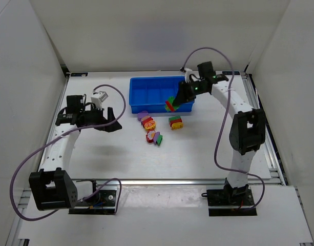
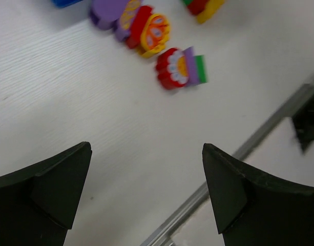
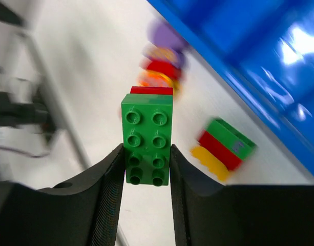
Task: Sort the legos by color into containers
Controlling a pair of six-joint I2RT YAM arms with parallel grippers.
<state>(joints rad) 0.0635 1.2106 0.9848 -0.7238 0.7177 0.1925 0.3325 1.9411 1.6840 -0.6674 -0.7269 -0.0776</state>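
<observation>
Green eight-stud lego (image 3: 146, 123), red-backed, clenched in right pincer (image 3: 145, 154); left pincer (image 2: 145, 148) spread wide.

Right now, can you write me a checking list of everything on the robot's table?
Surface: white table, no spills seen.
Job's things: blue tray, visible compartments look empty; loose legos lie on the table in front of it; a green block with a red piece behind it is held.
Clutter: nothing seen.
Grippers: right gripper shut on the green block, near the tray's front edge; left gripper open, holding nothing, over bare table.
Cables: purple cables loop off both arms.
Surroundings: white walls.
</observation>
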